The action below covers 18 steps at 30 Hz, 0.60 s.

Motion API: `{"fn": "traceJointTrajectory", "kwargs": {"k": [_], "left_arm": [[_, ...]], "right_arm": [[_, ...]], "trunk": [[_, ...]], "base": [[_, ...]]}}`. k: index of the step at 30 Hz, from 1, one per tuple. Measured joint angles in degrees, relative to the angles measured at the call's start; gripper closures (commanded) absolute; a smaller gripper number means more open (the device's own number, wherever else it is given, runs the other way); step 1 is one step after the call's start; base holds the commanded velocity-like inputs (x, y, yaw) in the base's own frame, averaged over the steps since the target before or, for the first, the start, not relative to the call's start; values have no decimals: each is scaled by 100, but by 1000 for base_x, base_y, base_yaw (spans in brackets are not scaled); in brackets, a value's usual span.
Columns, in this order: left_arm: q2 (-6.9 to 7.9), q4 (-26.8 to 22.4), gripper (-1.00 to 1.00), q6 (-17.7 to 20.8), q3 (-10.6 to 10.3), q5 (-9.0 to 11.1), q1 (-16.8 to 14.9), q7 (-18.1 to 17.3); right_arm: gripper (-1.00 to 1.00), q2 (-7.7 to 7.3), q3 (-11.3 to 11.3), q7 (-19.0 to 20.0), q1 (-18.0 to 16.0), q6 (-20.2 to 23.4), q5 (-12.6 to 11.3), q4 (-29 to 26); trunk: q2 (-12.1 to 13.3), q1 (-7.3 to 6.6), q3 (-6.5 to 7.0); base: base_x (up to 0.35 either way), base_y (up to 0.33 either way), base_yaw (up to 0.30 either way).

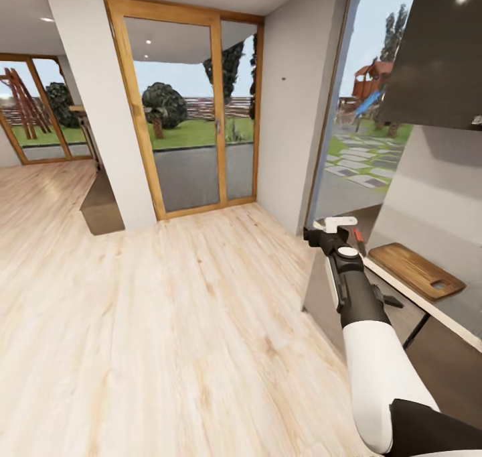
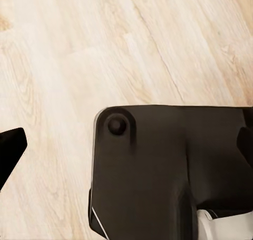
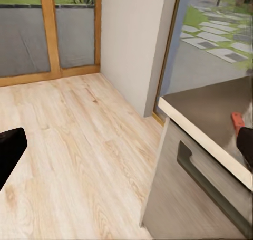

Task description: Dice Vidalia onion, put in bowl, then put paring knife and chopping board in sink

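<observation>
The dark brown chopping board (image 1: 415, 269) lies on the grey countertop (image 1: 410, 300) at the right of the head view. The paring knife (image 1: 358, 240), with its orange-red handle, lies near the counter's end just beyond my right gripper (image 1: 335, 228). In the right wrist view the handle (image 3: 237, 122) shows on the countertop (image 3: 211, 105), close to one fingertip. The right gripper (image 3: 126, 145) is open, its fingers (image 3: 9, 151) spread wide and holding nothing. The left gripper (image 2: 126, 145) is open over the floor. The Vidalia onion, the sink and the bowl are out of view.
Light wood floor (image 1: 167, 323) stretches ahead and to the left. Wood-framed glass doors (image 1: 191, 115) and a white wall corner (image 1: 294, 108) stand ahead. A grey cabinet front (image 3: 200, 192) with a handle sits under the counter. A dark upper cabinet (image 1: 442, 55) hangs above. My dark base (image 2: 168, 166) is below the left gripper.
</observation>
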Motion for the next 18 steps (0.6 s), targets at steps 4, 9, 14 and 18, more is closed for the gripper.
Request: {"fn": "traceJointTrajectory", "kwargs": {"k": [4, 9, 14, 18], "left_arm": [[3, 37, -100, 0, 0, 1, 0, 0], [4, 51, -100, -2, 0, -3, -2, 0], [4, 59, -100, -1, 0, 0, -1, 0], [4, 60, -100, -4, 0, 0, -2, 0]], "right_arm": [[-100, -27, -7, 0, 0, 3, 0, 0], [-100, -38, -8, 0, 1, 8, 0, -1], [-100, -40, -23, 0, 0, 8, 0, -13], [-100, -40, -33, 0, 0, 9, 0, -18]], "trunk": [[0, 0, 26], [0, 0, 60], [0, 0, 93], [0, 0, 119]], "base": [[0, 11, -198], [0, 2, -198], [0, 0, -198], [0, 0, -198]]}}
